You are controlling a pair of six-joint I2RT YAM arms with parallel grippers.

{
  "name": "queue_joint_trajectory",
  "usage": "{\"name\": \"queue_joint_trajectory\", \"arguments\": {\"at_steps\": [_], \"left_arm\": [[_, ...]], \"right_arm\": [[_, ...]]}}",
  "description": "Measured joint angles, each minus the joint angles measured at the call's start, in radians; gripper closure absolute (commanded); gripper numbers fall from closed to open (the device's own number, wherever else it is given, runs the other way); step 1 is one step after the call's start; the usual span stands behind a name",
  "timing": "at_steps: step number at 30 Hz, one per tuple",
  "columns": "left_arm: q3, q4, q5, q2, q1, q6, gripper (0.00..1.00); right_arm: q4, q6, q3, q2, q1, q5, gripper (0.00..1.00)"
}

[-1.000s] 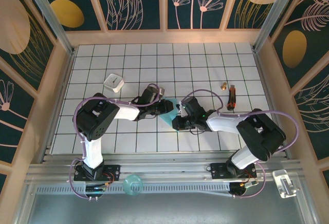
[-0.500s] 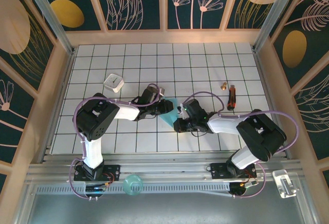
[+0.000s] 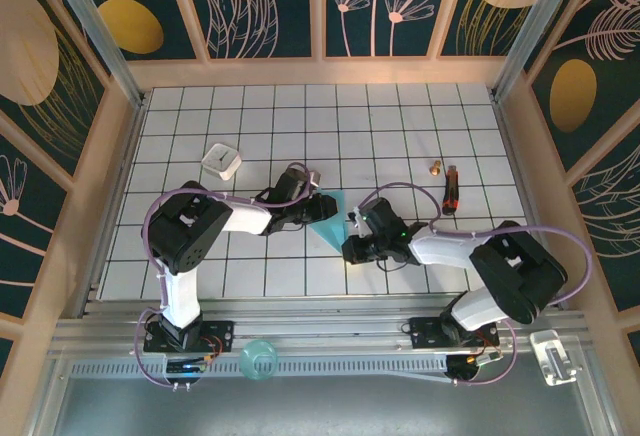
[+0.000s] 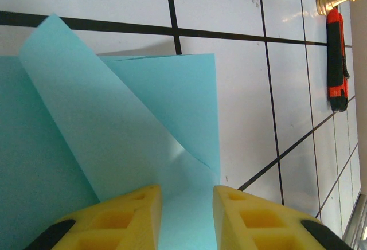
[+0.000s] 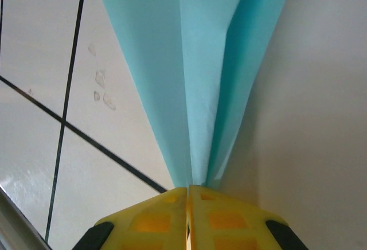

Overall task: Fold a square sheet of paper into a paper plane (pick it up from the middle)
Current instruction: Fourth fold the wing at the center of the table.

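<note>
Top view, near to far. On the rail at the near edge, at 6 o'clock, stands a translucent teal cup (image 3: 258, 359); what it holds cannot be made out. A clear plastic piece (image 3: 553, 354) lies at 5 o'clock on the same rail.

On the gridded table (image 3: 400, 116), the right gripper (image 3: 352, 246) sits just near of centre. In the right wrist view its yellow fingers (image 5: 155, 218) are pressed together on the narrow end of the light-blue paper (image 3: 328, 221), which fans out from them in long folded layers.

The paper lies at the table's centre as a pointed wedge, with the left gripper (image 3: 312, 214) at its 9 o'clock edge. In the left wrist view the left gripper's yellow fingers (image 4: 126, 213) stand apart, and the paper runs on between them, one flap folded diagonally over the rest.

Farther off are a white square block (image 3: 221, 161) at 10 o'clock, and an orange-and-black tool (image 3: 449, 191) with a small brass piece (image 3: 436, 167) at 2 o'clock.

Compared with one second ago, the right gripper and its forearm have drawn back toward 5 o'clock, and more of the paper wedge is uncovered. The left arm is unchanged.

Both wrists overlap the paper's edges from above, and each wrist view cuts the sheet off at the frame.
</note>
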Motion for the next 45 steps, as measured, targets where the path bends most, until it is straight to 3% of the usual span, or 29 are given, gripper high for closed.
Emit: {"name": "queue_joint_trajectory", "arguments": {"at_steps": [6,13,26,45], "left_arm": [[0.0,0.0,0.0,0.0,0.0,0.0,0.69],[0.0,0.0,0.0,0.0,0.0,0.0,0.69],[0.005,-0.011,0.0,0.0,0.0,0.0,0.69],[0.009,-0.017,0.0,0.0,-0.001,0.003,0.68]], "right_arm": [[-0.105,-0.006,-0.003,-0.059,-0.006,-0.002,0.91],[-0.097,-0.005,0.045,-0.095,-0.018,-0.032,0.92],[-0.016,-0.005,0.136,0.102,-0.018,-0.072,0.94],[0.089,-0.005,0.05,0.116,-0.062,-0.097,0.95]]}}
